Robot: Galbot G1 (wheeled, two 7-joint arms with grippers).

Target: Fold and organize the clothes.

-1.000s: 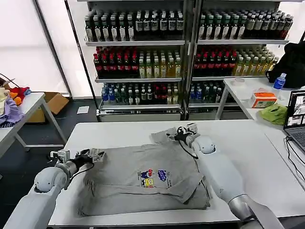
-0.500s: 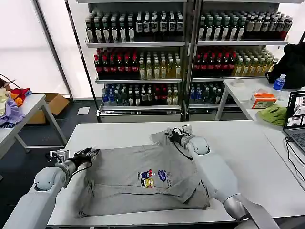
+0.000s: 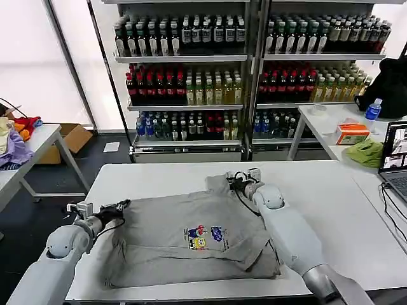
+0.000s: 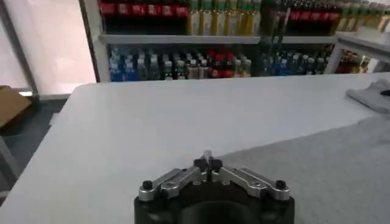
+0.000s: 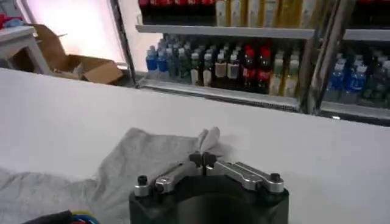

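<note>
White table (image 3: 331, 190), shirt (image 3: 191, 238) pinched by both hands

Grey shirt (image 3: 191, 238) on white table (image 3: 331, 190), left claw (image 3: 121, 206) and right claw (image 3: 232, 182) pinching its edges

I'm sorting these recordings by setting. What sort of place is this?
Probably a lab or demo room staged like a shop: drink-stocked shelves, white work tables, a laptop at the side.

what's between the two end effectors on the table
In the head view, the grey shirt spans it, from the left end effector to the right end effector.
</note>
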